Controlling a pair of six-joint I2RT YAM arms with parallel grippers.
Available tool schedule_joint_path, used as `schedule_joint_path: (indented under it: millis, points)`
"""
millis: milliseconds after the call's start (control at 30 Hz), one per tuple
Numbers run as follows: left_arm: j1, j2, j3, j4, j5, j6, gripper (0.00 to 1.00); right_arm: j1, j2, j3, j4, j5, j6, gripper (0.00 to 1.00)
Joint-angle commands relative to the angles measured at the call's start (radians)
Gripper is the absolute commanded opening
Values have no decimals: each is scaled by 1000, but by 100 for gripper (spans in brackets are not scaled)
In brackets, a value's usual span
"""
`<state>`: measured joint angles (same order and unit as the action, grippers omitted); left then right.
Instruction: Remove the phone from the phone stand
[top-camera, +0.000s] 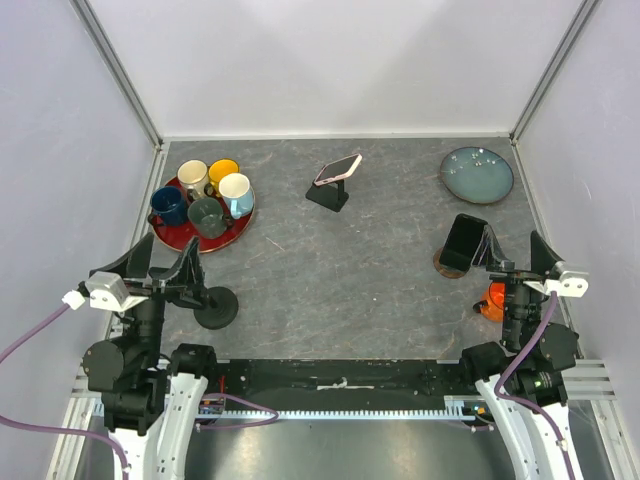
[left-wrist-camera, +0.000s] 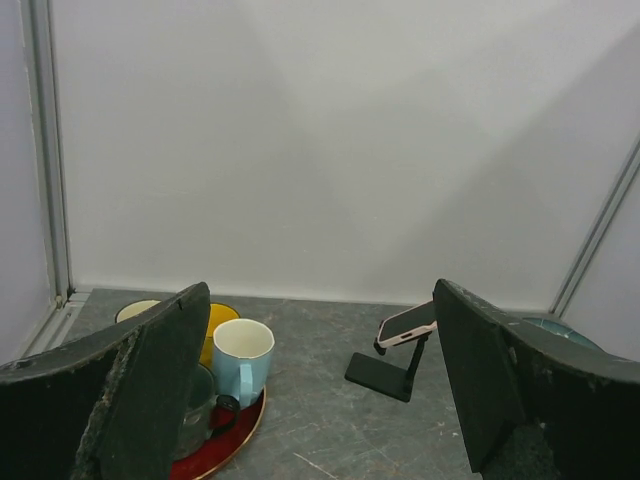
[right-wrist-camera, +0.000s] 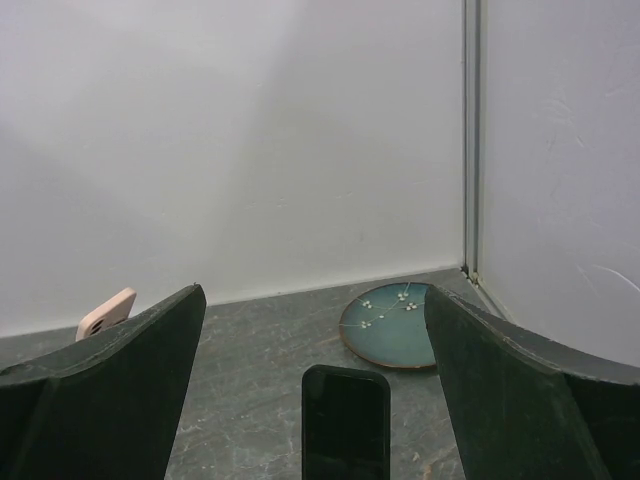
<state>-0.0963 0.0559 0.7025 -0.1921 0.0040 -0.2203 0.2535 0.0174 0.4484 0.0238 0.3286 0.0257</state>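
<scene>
Mottled tabletop (top-camera: 380, 300) bears pink phone (top-camera: 338, 169) on angular stand (top-camera: 328, 197).

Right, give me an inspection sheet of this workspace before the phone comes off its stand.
Surface: grey table, no spills seen.
Job's things: pink phone tilted on a black stand, far centre; black phone propped on a brown base near the right arm.
Clutter: red tray holding five mugs; teal plate; orange object, partly hidden; black round base.
Grippers: left gripper and right gripper both open, empty.
Cables: purple cables loop off both arms, beyond the table edge.
Surroundings: white walls, metal corner posts.
</scene>
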Motion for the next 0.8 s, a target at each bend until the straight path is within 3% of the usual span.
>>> schedule_joint_path:
  millis: [0,233,500,767]
  points:
    - [-2,-14,25,-9,-24,-25,100,4,0,32,1,13,13,98]
    - [-13,-37,22,-18,-32,-7,100,6,123,117,-88,-52,100,98]
    - [-42,-79,-8,-29,-41,27,100,4,370,328,-366,-72,206,98]
    - [-59,-108,-32,-46,-47,30,100,6,545,453,-504,-220,213,98]
